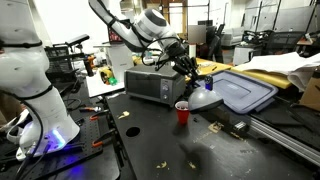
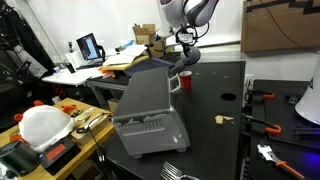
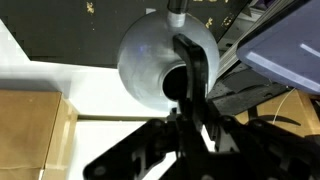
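My gripper point(image 1: 186, 68) is shut on the black handle of a metal kettle. In the wrist view the kettle's round silver body point(image 3: 160, 58) hangs just beyond the fingers point(image 3: 190, 118), over the black table and a white surface. In an exterior view the body point(image 1: 204, 98) hangs low, just beside and above a red cup point(image 1: 182, 113) standing on the table. The cup point(image 2: 184, 80) and gripper point(image 2: 185, 45) also show in the other exterior view. A grey box-shaped appliance point(image 1: 150, 86) stands right behind the gripper.
A blue bin lid point(image 1: 246, 93) lies beside the kettle. The grey appliance point(image 2: 150, 112) fills the table's near side. My own white base point(image 1: 35, 90) stands at the table's end. Small scraps point(image 2: 223, 119) and tools point(image 2: 268, 112) lie on the black tabletop.
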Action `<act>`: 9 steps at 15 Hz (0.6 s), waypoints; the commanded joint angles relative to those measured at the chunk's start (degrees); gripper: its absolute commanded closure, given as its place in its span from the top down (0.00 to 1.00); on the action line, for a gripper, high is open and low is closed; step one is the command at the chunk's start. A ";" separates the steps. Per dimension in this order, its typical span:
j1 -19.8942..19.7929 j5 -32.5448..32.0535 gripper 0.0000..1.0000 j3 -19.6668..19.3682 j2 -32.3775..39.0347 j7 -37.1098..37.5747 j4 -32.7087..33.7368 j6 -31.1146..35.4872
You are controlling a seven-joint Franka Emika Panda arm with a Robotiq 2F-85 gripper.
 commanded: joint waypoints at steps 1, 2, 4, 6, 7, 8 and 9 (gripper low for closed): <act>-0.83 -6.08 0.05 1.99 -3.58 6.13 -3.36 -2.57; -0.94 -7.23 0.05 2.33 -3.77 7.04 -3.71 -3.01; -1.04 -9.35 0.05 3.05 -4.01 8.83 -4.37 -4.11; -1.10 -10.90 0.05 3.73 -3.92 10.03 -4.88 -4.91; -1.05 -11.88 0.05 4.06 -3.84 10.78 -5.19 -5.32; -1.04 -12.70 0.05 4.43 -3.80 11.29 -5.53 -5.69; -1.01 -13.52 0.05 4.86 -3.83 11.75 -5.93 -6.05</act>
